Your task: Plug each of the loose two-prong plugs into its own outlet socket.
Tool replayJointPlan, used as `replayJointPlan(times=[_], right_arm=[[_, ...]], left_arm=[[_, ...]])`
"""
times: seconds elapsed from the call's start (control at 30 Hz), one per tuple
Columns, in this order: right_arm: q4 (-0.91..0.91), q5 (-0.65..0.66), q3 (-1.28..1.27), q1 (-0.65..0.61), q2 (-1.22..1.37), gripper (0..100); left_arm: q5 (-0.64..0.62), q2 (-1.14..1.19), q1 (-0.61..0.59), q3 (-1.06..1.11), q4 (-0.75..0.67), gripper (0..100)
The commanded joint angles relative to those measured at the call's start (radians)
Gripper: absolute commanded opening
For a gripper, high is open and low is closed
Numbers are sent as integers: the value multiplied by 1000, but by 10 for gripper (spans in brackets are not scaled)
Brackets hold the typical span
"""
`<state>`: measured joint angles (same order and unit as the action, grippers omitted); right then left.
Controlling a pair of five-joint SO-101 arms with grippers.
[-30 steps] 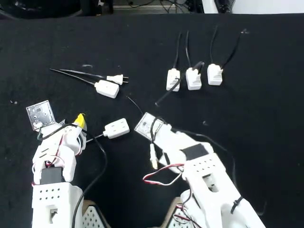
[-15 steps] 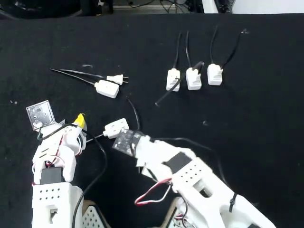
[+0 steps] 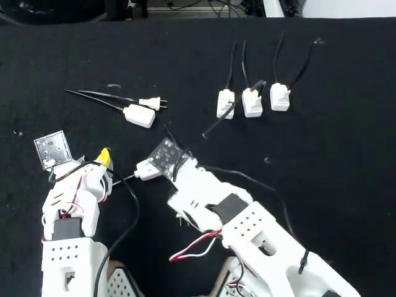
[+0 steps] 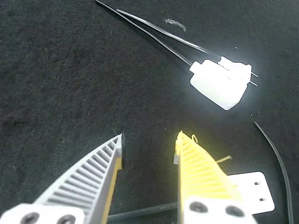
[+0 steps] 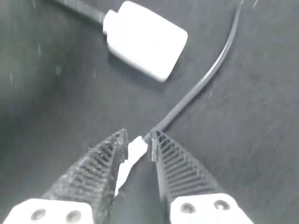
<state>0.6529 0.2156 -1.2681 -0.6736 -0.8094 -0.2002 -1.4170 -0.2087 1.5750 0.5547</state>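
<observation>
Right tool (image 5: 138, 136) grips plug (image 5: 129, 162) near outlet socket (image 5: 145, 39)

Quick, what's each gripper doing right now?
Left gripper: open, empty.
Right gripper: shut on a plug.

Nothing legible shows anywhere. The black cord (image 4: 145, 210) lying on the bench (image 4: 60, 74) beneath the left hand (image 4: 148, 140) carries a faint line of pale print, too small to make out. A few small marks show on the face of the white outlet socket (image 4: 250, 186) beside it, and they cannot be made out as characters.
</observation>
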Motion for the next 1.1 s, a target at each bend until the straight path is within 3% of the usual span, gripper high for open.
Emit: replayJointPlan(times=[0.0, 0.13, 0.3, 0.6, 0.97, 1.07], right_arm=[[-95, -21, -10, -11, -18, 74], [-83, -41, -12, 26, -16, 80], [-34, -71, 42, 91, 21, 191], [-180, -114, 136, 61, 343, 123], [-92, -133, 251, 64, 499, 119], [-61, -95, 252, 81, 499, 37]], left_arm=[[-3, -12, -10, -24, -11, 188], [-3, -12, -10, -24, -11, 188], [-3, -12, -10, -24, -11, 188], [-3, -12, -10, -24, -12, 188], [-3, -12, -10, -24, -12, 188], [-3, -12, -10, -24, -12, 188]])
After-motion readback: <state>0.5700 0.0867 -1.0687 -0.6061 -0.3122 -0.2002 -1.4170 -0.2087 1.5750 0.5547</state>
